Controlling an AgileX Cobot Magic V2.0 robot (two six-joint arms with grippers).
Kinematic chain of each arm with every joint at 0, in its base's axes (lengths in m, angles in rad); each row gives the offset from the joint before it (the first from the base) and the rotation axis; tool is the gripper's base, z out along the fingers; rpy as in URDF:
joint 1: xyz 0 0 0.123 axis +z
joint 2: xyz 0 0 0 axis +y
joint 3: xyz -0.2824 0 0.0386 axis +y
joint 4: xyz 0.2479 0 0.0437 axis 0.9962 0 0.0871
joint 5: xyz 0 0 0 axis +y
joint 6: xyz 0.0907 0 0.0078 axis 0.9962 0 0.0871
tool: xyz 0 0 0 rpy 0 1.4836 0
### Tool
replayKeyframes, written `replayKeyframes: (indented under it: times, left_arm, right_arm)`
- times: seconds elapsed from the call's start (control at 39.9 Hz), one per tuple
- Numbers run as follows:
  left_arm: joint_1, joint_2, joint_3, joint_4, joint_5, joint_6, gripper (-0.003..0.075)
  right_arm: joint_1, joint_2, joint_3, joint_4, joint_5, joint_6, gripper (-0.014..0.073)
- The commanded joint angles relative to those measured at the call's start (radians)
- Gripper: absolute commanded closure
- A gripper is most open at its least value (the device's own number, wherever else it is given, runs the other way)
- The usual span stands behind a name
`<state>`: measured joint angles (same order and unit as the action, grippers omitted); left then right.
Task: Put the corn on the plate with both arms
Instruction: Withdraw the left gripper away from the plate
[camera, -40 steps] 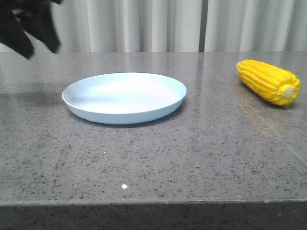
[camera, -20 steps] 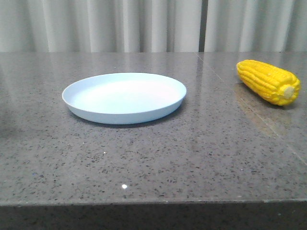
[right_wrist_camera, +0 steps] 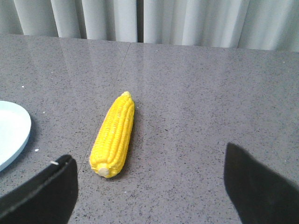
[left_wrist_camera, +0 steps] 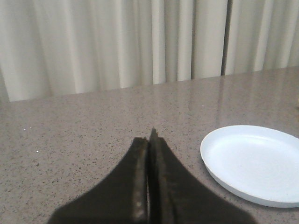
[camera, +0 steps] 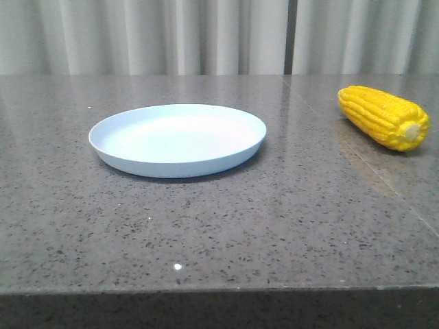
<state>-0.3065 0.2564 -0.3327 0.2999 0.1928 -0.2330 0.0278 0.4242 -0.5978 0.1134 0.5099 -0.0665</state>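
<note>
The yellow corn (camera: 384, 116) lies on the grey stone table at the right, its pale stub end toward me. The pale blue plate (camera: 178, 139) sits left of centre, with nothing on it. Neither gripper shows in the front view. In the left wrist view my left gripper (left_wrist_camera: 149, 137) is shut and empty above the table, with the plate (left_wrist_camera: 252, 163) off to one side. In the right wrist view my right gripper (right_wrist_camera: 149, 161) is wide open and empty. The corn (right_wrist_camera: 114, 134) lies just beyond it, nearer one finger (right_wrist_camera: 51, 186), and the plate's edge (right_wrist_camera: 11, 133) shows.
Pale curtains (camera: 219, 34) hang behind the table. The table's front edge (camera: 219, 291) runs across the bottom of the front view. A seam (camera: 357, 154) in the stone runs past the corn.
A black arm at the top left of the front view one second ago has left that view. Plate and corn have not moved.
</note>
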Motion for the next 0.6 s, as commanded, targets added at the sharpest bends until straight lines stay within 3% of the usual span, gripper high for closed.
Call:
replayKeyframes:
  times: [0.0, 0.35, 0.58]
  left_arm:
    - [-0.009, -0.003, -0.026, 0.004, -0.089, 0.001, 0.0741]
    - [-0.009, -0.002, -0.026, 0.004, -0.087, 0.001, 0.0741]
    - [-0.009, -0.002, -0.026, 0.004, -0.087, 0.001, 0.0741]
  right_arm:
    - [-0.008, 0.012, -0.035, 0.007, -0.072, -0.007, -0.006]
    - [-0.008, 0.019, -0.039, 0.036, -0.054, -0.007, -0.006]
    - [-0.008, 0.246, -0.126, 0.112, 0.038, -0.007, -0.006]
